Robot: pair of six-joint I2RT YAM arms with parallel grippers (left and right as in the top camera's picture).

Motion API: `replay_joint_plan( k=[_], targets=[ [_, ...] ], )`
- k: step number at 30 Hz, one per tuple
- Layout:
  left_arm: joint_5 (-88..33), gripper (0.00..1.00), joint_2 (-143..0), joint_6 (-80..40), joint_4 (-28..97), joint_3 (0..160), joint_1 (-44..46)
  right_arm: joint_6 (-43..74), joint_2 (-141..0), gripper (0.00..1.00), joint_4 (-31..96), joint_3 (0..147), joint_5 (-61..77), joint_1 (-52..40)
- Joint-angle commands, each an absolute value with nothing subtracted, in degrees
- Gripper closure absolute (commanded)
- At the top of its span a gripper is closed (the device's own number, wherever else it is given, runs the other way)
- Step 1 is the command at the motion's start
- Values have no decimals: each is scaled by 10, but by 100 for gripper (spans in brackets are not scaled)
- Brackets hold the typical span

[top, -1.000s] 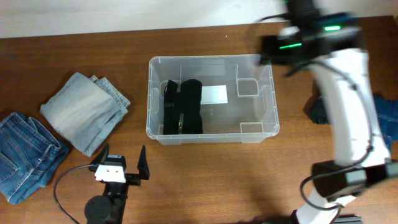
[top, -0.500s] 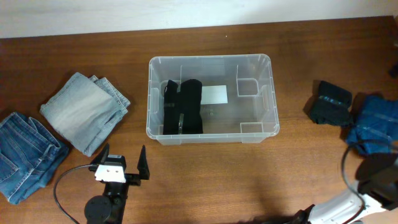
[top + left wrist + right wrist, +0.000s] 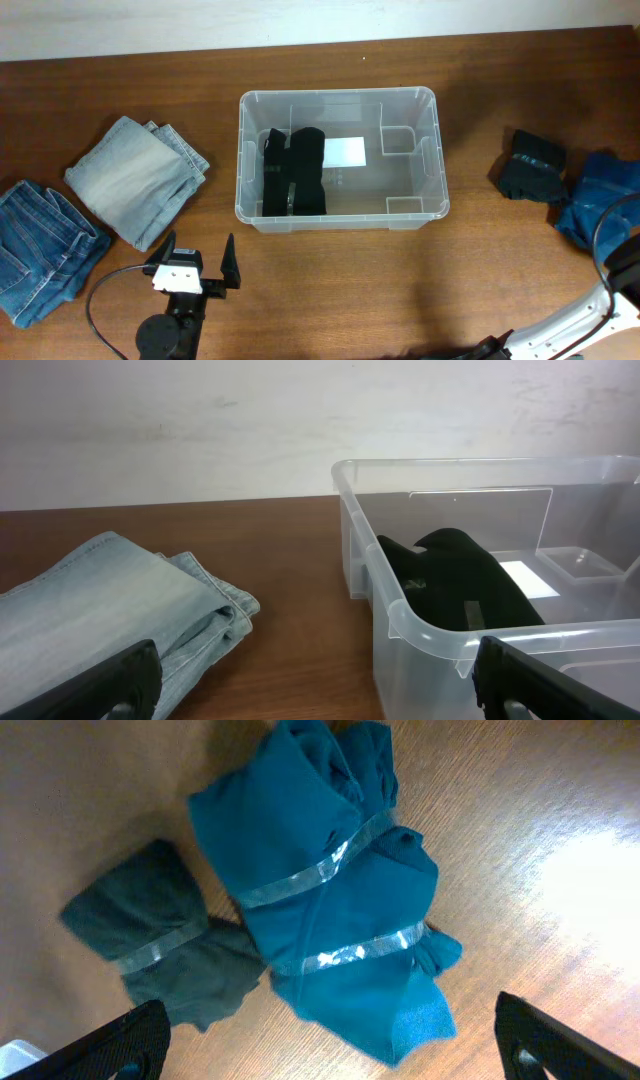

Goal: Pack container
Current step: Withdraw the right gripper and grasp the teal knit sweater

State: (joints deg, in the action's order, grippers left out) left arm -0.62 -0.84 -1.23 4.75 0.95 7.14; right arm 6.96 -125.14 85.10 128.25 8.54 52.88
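Note:
The clear plastic container [image 3: 432, 150] stands at the middle of the table. It holds a folded black garment [image 3: 295, 172] in its left half, and a white label [image 3: 345, 152] shows on its bottom. My left gripper [image 3: 198, 252] is open and empty near the front edge, left of the container. In the left wrist view its fingers [image 3: 320, 685] frame the container's rim [image 3: 400, 610] and the black garment [image 3: 460, 575]. My right gripper [image 3: 330, 1040] is open and empty, hovering above a teal taped garment [image 3: 330, 890]. Both arms show in the overhead view.
A dark taped garment [image 3: 532, 165] lies beside the teal garment [image 3: 598, 205] at the right; it also shows in the right wrist view [image 3: 165, 945]. Folded light jeans [image 3: 135, 180] and darker jeans [image 3: 35, 245] lie at the left. The light jeans show in the left wrist view [image 3: 110, 610].
My right arm swung away from above the container's far right corner to the table's right edge, uncovering the dark and teal garments. The left arm and the container have not moved.

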Motion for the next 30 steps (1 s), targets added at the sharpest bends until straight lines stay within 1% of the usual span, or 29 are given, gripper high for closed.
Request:
replay_joint_plan(
  k=[1,3,6,10,11,14,21,25,28,30],
  targets=[
    [-2,0,-3,-4,47,5,69,29,-1299,6,842,1278,104,534],
    [-2,0,-3,-4,47,5,69,12,-1319,7,830,1278,118,536],
    [-2,1,-3,-4,47,5,69,-27,-1346,11,815,1278,142,537],
    [-2,1,-3,-4,47,5,69,-49,-1364,12,798,1275,144,538],
    [-2,0,-3,-4,47,5,69,-57,-1364,15,793,1272,144,538],
    [-2,0,-3,-4,47,5,69,-55,-1364,18,783,1267,146,544],
    [-2,1,-3,-4,47,5,69,-55,-1364,18,787,1267,149,577],
    [-2,0,-3,-4,47,5,69,-56,-1364,18,792,1262,188,610],
    [-2,1,-3,-4,47,5,69,-56,-1364,18,794,1255,192,628],
    [-2,0,-3,-4,47,5,69,-74,-1364,18,792,1242,208,632]
  ],
)
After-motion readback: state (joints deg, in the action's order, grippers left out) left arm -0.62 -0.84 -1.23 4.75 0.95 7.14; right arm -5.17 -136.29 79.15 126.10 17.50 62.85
